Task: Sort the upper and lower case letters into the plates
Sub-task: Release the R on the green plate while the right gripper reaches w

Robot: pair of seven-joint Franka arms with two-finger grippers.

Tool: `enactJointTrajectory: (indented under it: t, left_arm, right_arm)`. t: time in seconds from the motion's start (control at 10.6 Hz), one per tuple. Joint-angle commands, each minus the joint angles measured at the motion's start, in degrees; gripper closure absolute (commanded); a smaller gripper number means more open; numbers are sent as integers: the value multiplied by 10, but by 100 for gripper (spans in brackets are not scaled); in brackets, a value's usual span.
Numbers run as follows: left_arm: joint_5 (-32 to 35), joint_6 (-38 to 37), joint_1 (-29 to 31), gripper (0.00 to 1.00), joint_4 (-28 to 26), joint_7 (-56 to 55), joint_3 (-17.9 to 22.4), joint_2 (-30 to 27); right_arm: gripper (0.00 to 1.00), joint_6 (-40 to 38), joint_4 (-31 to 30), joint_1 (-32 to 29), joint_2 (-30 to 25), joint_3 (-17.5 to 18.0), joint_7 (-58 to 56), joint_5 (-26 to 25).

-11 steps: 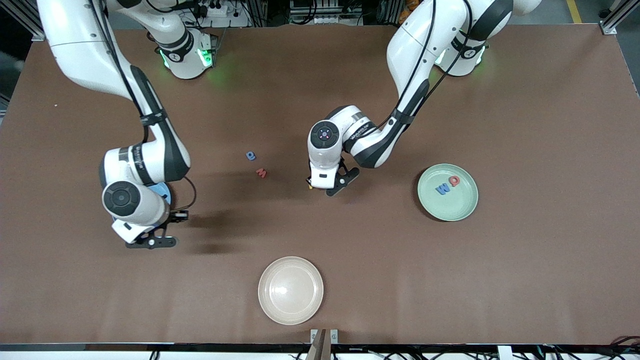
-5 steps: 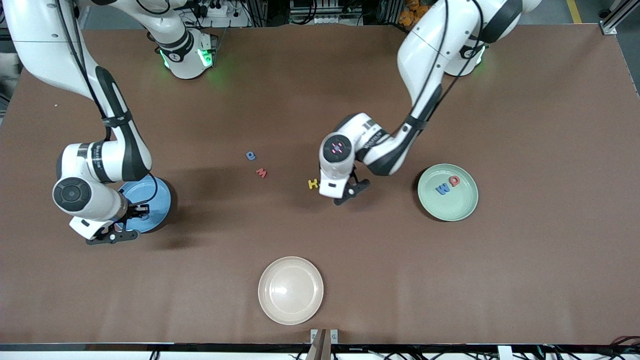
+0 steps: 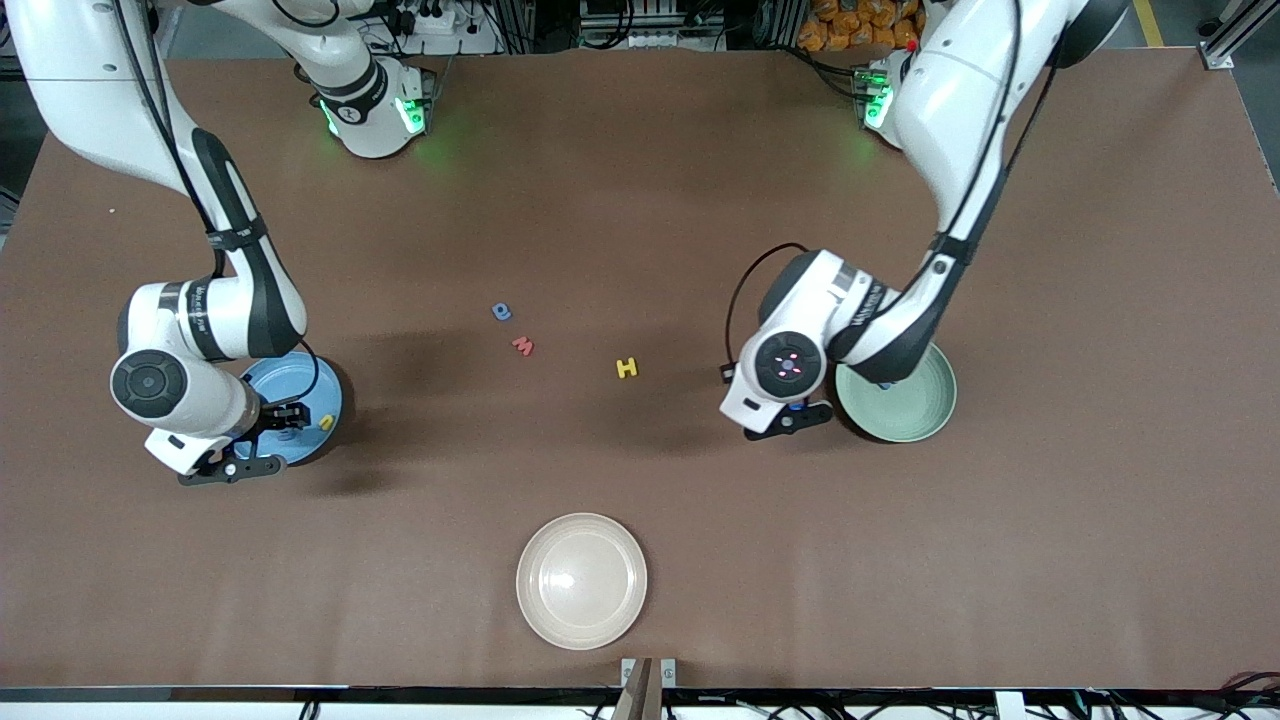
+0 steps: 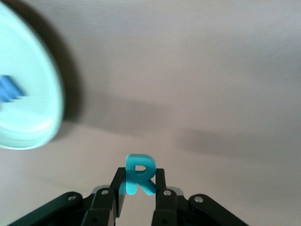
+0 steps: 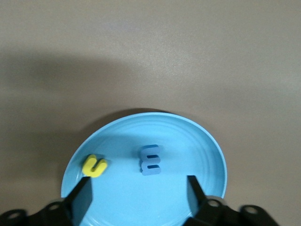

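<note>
Left gripper [image 4: 136,197] carried teal R [image 4: 138,174] beside mint plate [image 3: 925,415] rim, right gripper [image 5: 136,193] jaws released over blue plate [image 5: 188,141]

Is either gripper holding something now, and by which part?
The left gripper holds a teal letter R by its lower end. The right gripper, over the blue plate, holds nothing.

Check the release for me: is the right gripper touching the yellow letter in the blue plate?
Apart: the right wrist view shows the open right gripper above the blue plate and the yellow letter.
</note>
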Motion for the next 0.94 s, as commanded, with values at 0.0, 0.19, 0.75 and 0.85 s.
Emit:
enactJointTrajectory:
  t: [0.0,0.19,0.75,0.85]
  left_arm:
    - [-3,1,66,100,-138,117,-4,-112]
    - [24,44,116,100,-212,228,-5,-144]
    - [19,155,143,1,-290,244,-7,-149]
    - [14,155,143,0,-288,243,-7,-149]
  right_arm:
    - [0,-1,-24,0,-27,13,16,45]
    - [0,4,-42,20,-38,17,29,82]
    - [0,106,-112,216,-57,19,144,88]
    - [0,117,-119,231,-55,20,134,88]
